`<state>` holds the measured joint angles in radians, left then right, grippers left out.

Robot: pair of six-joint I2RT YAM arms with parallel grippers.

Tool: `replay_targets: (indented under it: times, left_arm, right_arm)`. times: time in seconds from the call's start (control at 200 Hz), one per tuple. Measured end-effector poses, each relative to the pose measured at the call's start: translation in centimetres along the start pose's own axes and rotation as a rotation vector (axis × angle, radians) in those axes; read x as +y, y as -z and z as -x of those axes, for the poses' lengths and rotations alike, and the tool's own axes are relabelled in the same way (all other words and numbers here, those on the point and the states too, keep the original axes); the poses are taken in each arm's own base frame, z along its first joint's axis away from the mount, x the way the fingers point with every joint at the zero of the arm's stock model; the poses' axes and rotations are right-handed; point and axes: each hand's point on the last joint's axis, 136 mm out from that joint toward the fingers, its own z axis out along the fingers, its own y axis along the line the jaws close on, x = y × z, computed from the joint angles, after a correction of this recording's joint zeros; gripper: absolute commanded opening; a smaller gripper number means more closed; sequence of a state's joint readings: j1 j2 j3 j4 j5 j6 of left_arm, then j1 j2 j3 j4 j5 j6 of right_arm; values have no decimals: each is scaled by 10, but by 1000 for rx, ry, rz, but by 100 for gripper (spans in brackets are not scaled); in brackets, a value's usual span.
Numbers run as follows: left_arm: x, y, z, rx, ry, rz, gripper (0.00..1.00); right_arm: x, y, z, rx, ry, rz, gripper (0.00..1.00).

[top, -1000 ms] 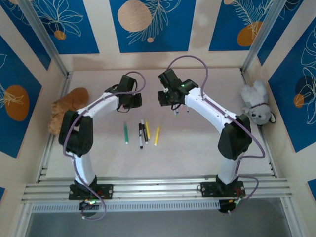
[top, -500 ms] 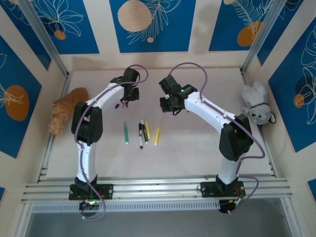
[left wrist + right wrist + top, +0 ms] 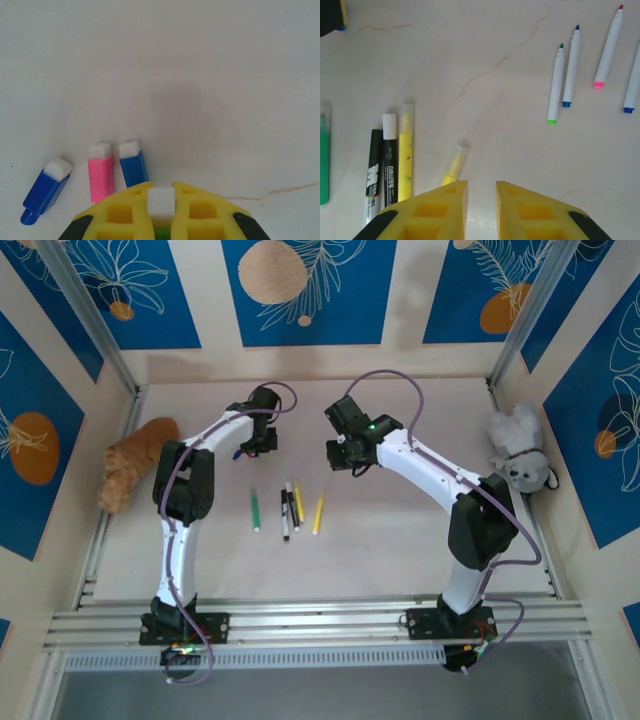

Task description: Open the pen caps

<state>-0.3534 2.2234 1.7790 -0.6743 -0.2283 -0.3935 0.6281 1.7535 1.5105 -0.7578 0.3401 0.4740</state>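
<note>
table (image 3: 400, 540) | capped pens (image 3: 405, 150) | uncapped pens (image 3: 572, 65) | loose caps (image 3: 101, 172)

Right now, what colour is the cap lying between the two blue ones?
The cap is pink with a white end, clearest in the left wrist view.

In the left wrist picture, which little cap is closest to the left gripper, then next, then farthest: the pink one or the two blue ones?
1. Upright blue cap: nearest, just left of the left gripper.
2. Pink cap: next one to the left.
3. Tilted blue cap: far left, farthest.
The held cap sits between the jaws.
</note>
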Motion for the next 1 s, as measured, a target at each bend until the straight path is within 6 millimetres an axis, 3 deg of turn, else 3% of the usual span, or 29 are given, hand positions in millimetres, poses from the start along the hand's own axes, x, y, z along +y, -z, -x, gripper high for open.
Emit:
replay_targets:
  times: [0.47,0.941,1.001]
  left_arm:
    - [5,-6,-1,6,31,15,19]
    - [7,-11,-8,22,47,21,20]
    - [6,-11,-9,24,49,15,24]
  right_arm:
    - [-3,-3,-7,8,-6,-4,23]
    - [-4,-4,-6,4,-9,-4,23]
    - [-4,-6,-8,7,-9,-5,23]
